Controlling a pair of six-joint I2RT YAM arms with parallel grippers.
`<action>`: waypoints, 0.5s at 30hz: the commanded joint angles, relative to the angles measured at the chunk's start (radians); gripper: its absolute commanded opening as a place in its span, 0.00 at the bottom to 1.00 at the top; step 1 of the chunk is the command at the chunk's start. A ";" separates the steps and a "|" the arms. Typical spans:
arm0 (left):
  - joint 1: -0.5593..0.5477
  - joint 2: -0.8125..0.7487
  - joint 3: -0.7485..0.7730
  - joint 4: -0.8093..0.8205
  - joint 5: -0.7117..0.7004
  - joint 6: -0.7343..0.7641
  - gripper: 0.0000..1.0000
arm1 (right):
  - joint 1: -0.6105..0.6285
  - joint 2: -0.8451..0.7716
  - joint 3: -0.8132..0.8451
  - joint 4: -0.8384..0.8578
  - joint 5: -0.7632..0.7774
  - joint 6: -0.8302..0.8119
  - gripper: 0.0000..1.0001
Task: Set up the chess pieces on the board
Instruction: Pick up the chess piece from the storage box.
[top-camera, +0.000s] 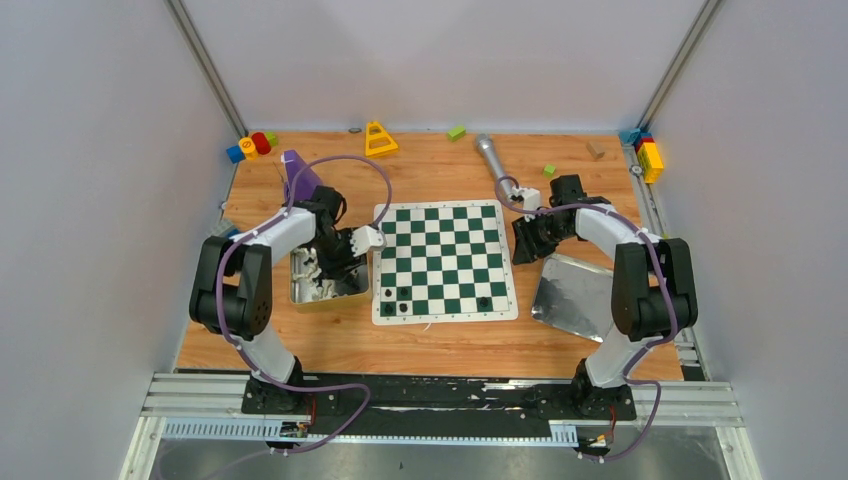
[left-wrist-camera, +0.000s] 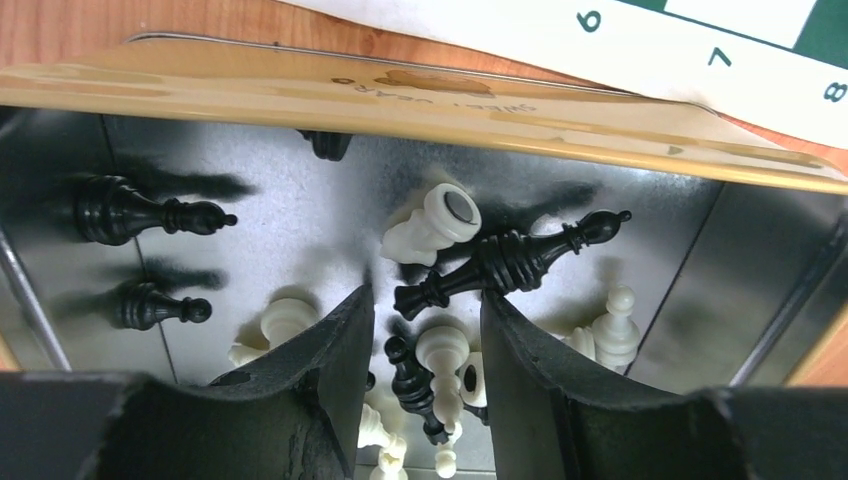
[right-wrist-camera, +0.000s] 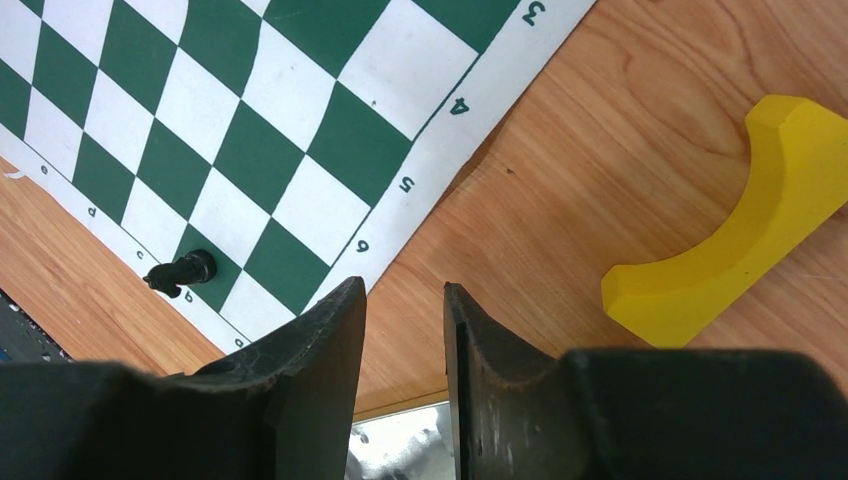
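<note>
The left gripper (left-wrist-camera: 428, 300) is hanging parted over jumbled black and cream plastic chess pieces (left-wrist-camera: 510, 262) in a gold-rimmed metal tin (left-wrist-camera: 400, 100), its fingers hiding several. The right gripper (right-wrist-camera: 405, 290) is hovering slightly parted and empty beside the green-and-white checkered board (right-wrist-camera: 250, 150), which is bearing a few black ones near its edge.

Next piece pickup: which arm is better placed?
Left. The left gripper is down inside the tin, jaws apart right over the heap of chess pieces. The right gripper is empty, over the wooden table beside the board, with no unplaced piece under it.
</note>
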 joint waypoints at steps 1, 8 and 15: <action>0.000 -0.043 0.032 -0.072 0.029 0.011 0.51 | -0.004 0.009 0.026 0.004 -0.005 -0.020 0.35; -0.006 -0.058 0.091 -0.167 0.088 0.014 0.54 | -0.003 0.014 0.029 -0.001 -0.006 -0.022 0.35; -0.032 -0.034 0.071 -0.147 0.087 0.030 0.55 | -0.003 0.014 0.029 -0.004 -0.004 -0.022 0.35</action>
